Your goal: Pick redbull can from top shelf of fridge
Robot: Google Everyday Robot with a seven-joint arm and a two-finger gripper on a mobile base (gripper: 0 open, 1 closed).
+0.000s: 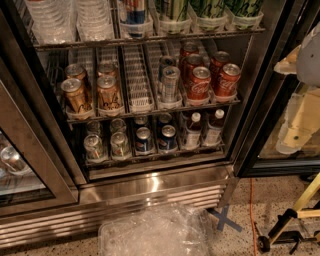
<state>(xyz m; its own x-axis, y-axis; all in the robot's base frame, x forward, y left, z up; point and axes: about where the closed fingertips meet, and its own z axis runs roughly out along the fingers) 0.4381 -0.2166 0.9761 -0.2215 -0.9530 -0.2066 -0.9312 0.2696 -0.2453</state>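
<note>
The redbull can (134, 11), blue and silver with red marking, stands in a clear lane tray on the top shelf (150, 40) of the fridge (150, 187). Its upper part is cut off by the frame's top edge. The shelf is a wire rack across the top of the view. My gripper (294, 135), cream-coloured and hanging from the pale arm, is at the far right in front of the right glass door. It is well to the right of the can and lower, and touches nothing.
Water bottles (50, 20) and green cans (207, 10) flank the redbull can. Below are gold cans (75, 95), a slim silver can (170, 82), Coca-Cola cans (200, 82), Pepsi cans (144, 140) and small bottles (192, 131). The right door (30, 165) stands open. Clear plastic (155, 232) and a yellow stand (300, 212) are on the floor.
</note>
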